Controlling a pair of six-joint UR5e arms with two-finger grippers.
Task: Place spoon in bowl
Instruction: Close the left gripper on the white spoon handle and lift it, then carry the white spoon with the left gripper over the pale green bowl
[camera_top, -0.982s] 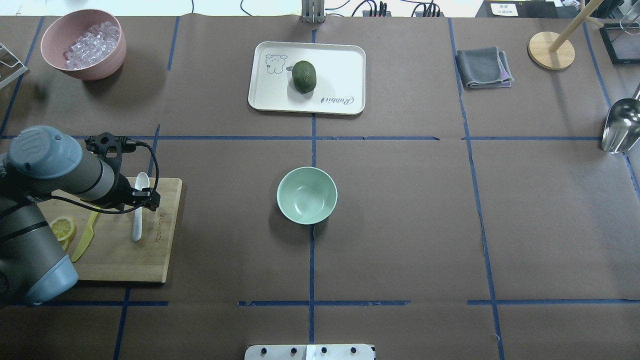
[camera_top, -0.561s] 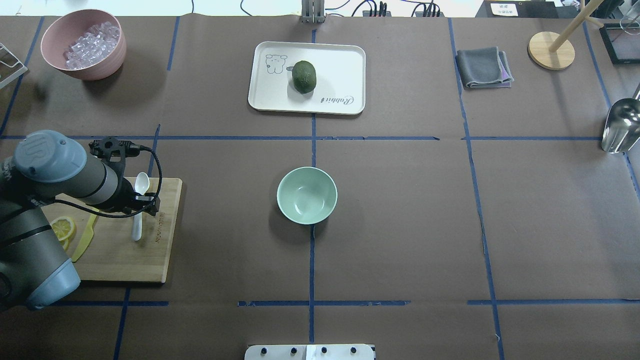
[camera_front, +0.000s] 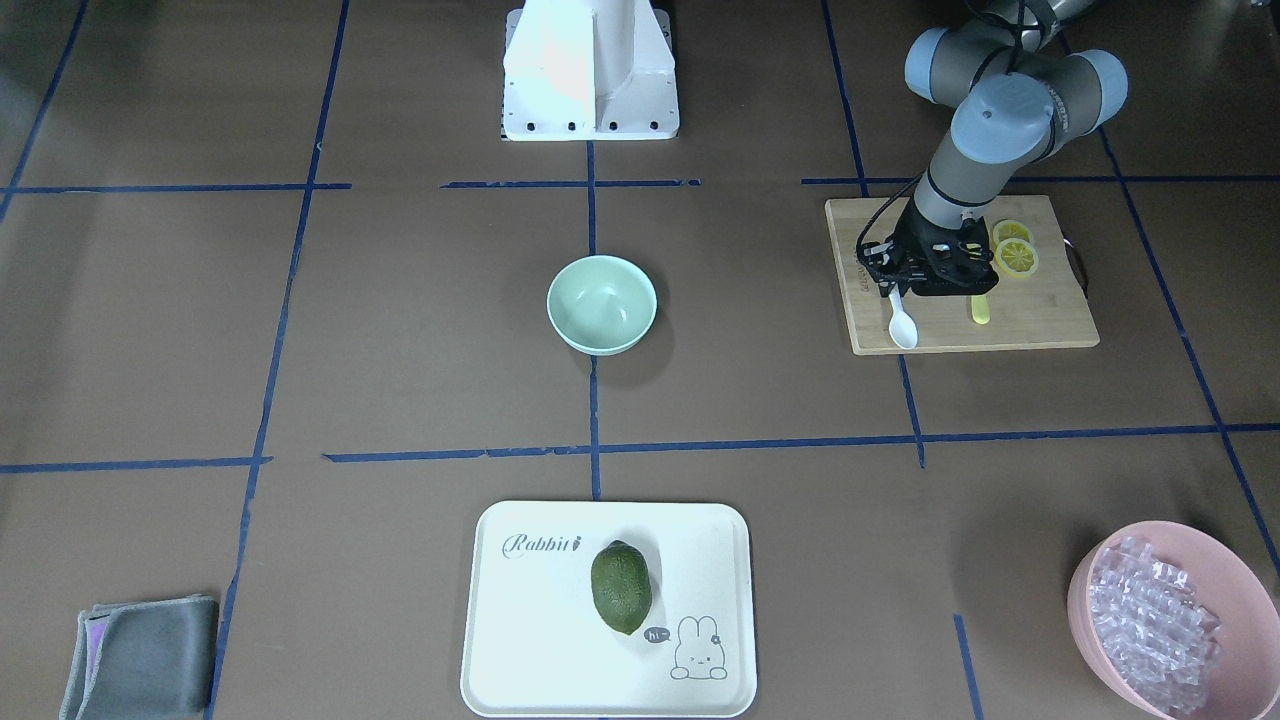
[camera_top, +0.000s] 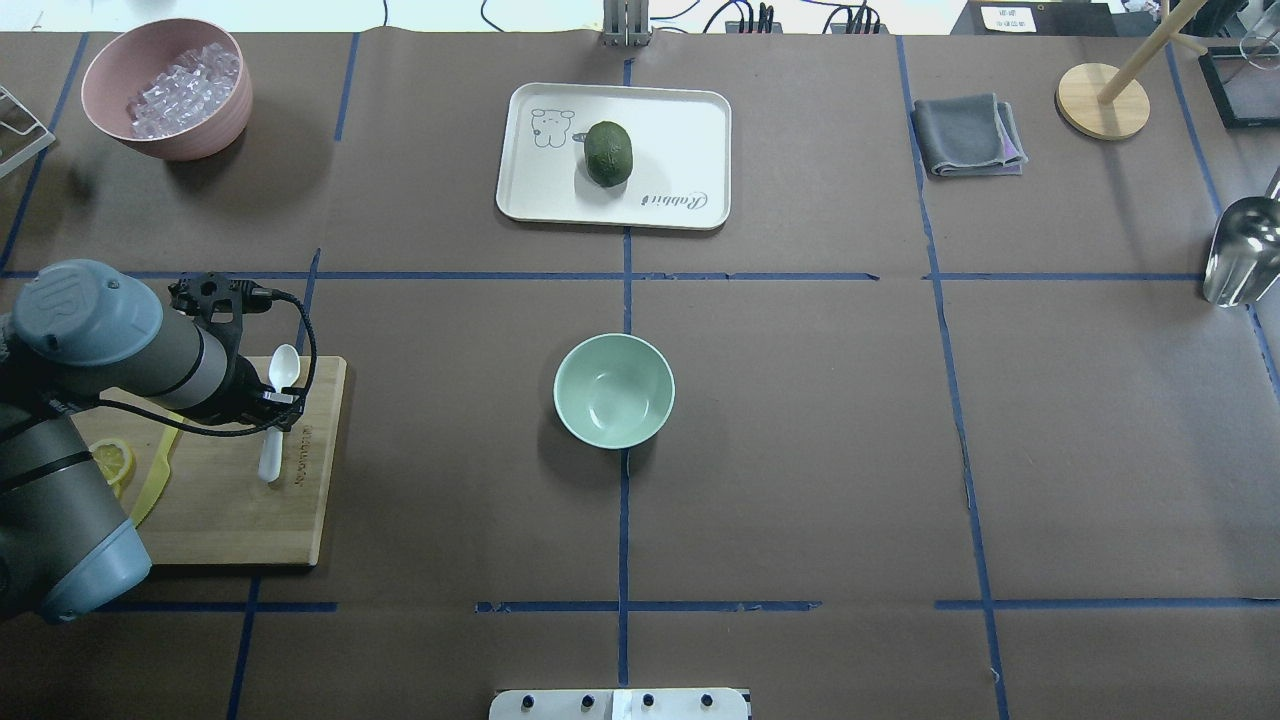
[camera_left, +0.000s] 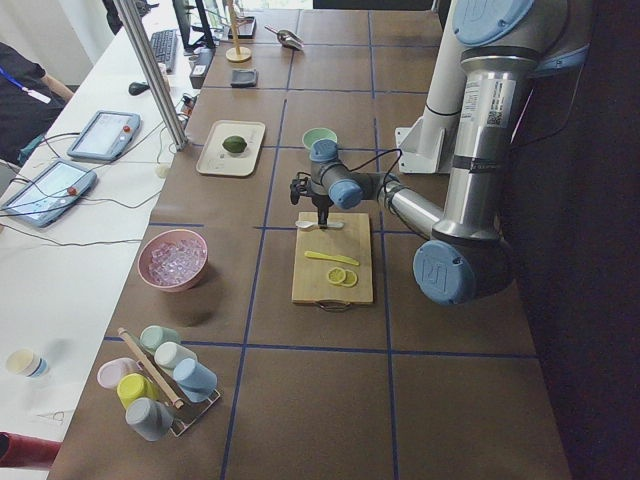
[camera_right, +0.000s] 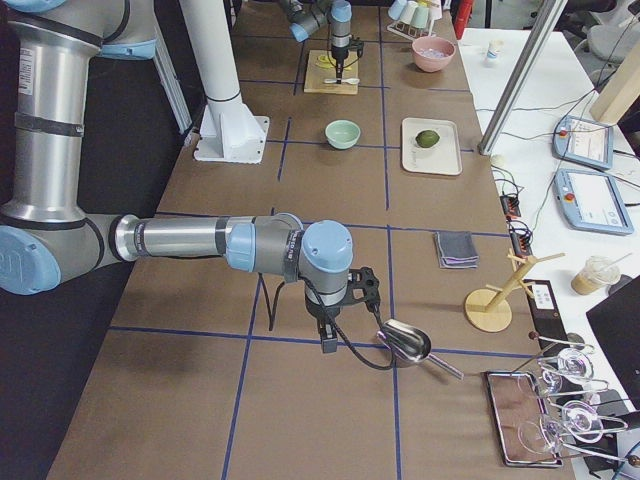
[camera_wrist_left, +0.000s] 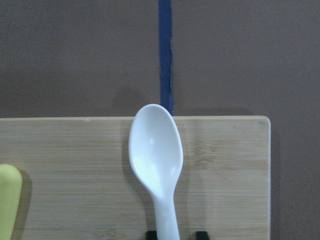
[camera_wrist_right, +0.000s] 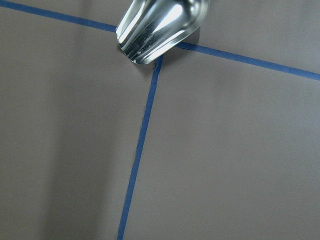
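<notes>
Spoon (camera_wrist_left: 156, 150) lies flat on the cutting board (camera_wrist_left: 75, 175), handle between the parted fingers of the left end effector (camera_top: 275, 403), scoop sticking out beyond.

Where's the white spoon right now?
The spoon lies at the overhead view's far left, on the cutting board, its handle flanked by the left gripper.

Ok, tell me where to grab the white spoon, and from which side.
Take the spoon by its slim handle, coming straight down from above, fingers closing across its width. It lies flat on the cutting board, scoop up; the handle is narrow and straight, the scoop wide and curved.
</notes>
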